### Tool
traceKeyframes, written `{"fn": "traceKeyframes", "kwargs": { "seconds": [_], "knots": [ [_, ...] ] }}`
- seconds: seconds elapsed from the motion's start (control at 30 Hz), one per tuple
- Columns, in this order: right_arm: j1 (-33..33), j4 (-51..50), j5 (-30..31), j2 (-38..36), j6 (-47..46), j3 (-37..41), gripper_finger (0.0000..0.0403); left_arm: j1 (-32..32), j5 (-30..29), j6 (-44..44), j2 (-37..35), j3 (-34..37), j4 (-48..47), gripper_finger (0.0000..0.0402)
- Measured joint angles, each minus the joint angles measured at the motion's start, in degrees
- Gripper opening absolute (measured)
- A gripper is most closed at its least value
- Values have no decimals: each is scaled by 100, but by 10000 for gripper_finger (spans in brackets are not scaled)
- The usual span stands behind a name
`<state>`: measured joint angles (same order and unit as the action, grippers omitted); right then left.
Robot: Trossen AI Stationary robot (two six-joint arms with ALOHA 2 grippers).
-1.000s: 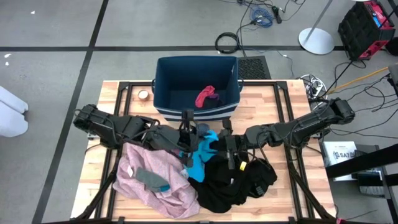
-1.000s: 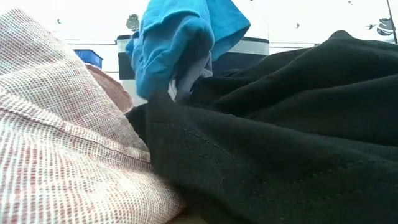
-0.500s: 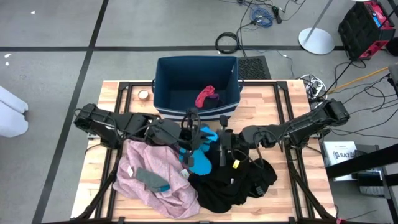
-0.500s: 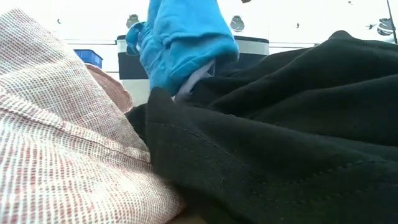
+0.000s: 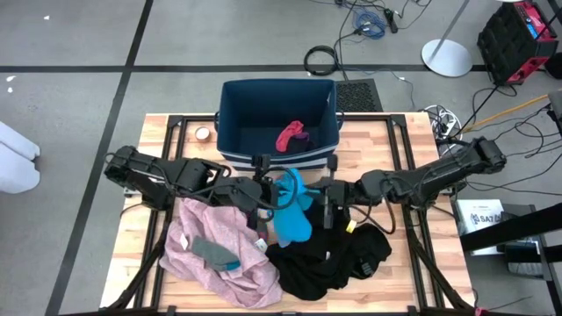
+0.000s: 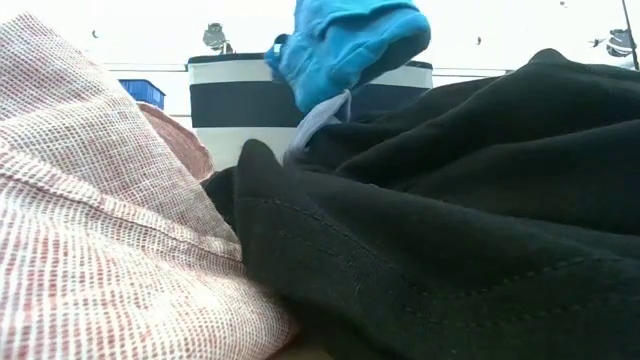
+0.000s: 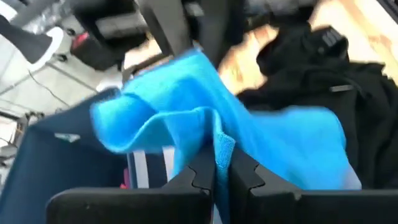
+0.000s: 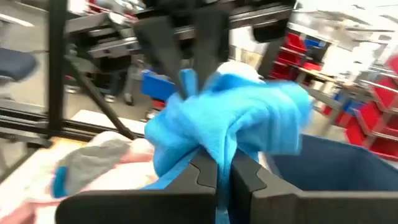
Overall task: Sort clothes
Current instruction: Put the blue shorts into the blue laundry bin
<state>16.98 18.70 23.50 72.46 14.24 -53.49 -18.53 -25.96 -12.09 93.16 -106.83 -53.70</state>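
A teal garment (image 5: pixel 294 209) hangs between my two grippers over the middle of the table, just in front of the dark blue bin (image 5: pixel 235 110). My left gripper (image 5: pixel 268 190) is shut on its left side and my right gripper (image 5: pixel 323 197) on its right side. In the low view the teal garment (image 6: pixel 345 50) hangs above the black clothes (image 6: pixel 450 200). A maroon piece (image 5: pixel 291 135) lies inside the bin. The pale pink garment (image 5: pixel 230 230) lies on the table at the near left, with a grey-blue piece (image 5: pixel 211 252) on top of it. My left gripper pinches a fold of the teal cloth (image 7: pixel 219 144) between its two shut fingers, coming slanting down from the table's left. The cloth drapes slack past the fingers. My right gripper pinches a bunched fold of the teal cloth (image 8: pixel 219 144) between its two shut fingers, coming level from the table's right. The garment hangs slack between the two holds, above the black clothes.
The black clothes (image 5: pixel 329 259) are heaped at the near centre-right, under the right arm. The bin's striped base (image 6: pixel 230 100) stands close behind the hanging garment. A small roll of tape (image 5: pixel 204 133) lies left of the bin. Black frame rails (image 5: pixel 413 167) run along the table's sides.
My right gripper has shut on the teal garment's right side. The garment has risen and shifted toward the far edge and the bin; its lower part has come up off the black clothes. My left gripper has kept its hold.
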Motion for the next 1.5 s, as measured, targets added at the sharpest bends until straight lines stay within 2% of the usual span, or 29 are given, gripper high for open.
{"fn": "traceKeyframes", "kwargs": {
  "seconds": [0.13,0.33,0.43,0.57,0.73,0.87,1.03,1.2,1.37,1.5],
  "knots": [
    [156,-385,629,-315,144,0,1,-92,4,445,-120,2,-576,42],
    [417,-750,1561,-796,382,0,0,-251,44,1430,-291,2,-1556,101],
    [456,-728,1714,-1009,576,0,0,-345,45,1923,-312,2,-1962,128],
    [390,-543,1710,-1238,907,-157,0,-465,-176,2489,-314,120,-2367,142],
    [348,-918,1706,-1234,1395,-946,0,-739,-803,2865,-312,613,-2451,144],
    [128,-1827,1678,-982,1537,-1963,0,-986,-1024,3370,-313,1264,-2382,144],
    [-467,-3181,1642,-505,1426,-3367,0,-1257,-1260,3889,-495,2365,-1544,144],
    [-1430,-4242,779,105,1094,-4692,0,-1358,-1210,3958,-1043,3590,220,144],
    [-2645,-4983,-549,888,422,-5894,0,-1293,-1176,3523,-1686,4616,1708,144],
    [-3373,-5490,-1524,1630,-61,-6561,0,-1217,-1167,3052,-2133,5329,2913,144]
  ]
}}
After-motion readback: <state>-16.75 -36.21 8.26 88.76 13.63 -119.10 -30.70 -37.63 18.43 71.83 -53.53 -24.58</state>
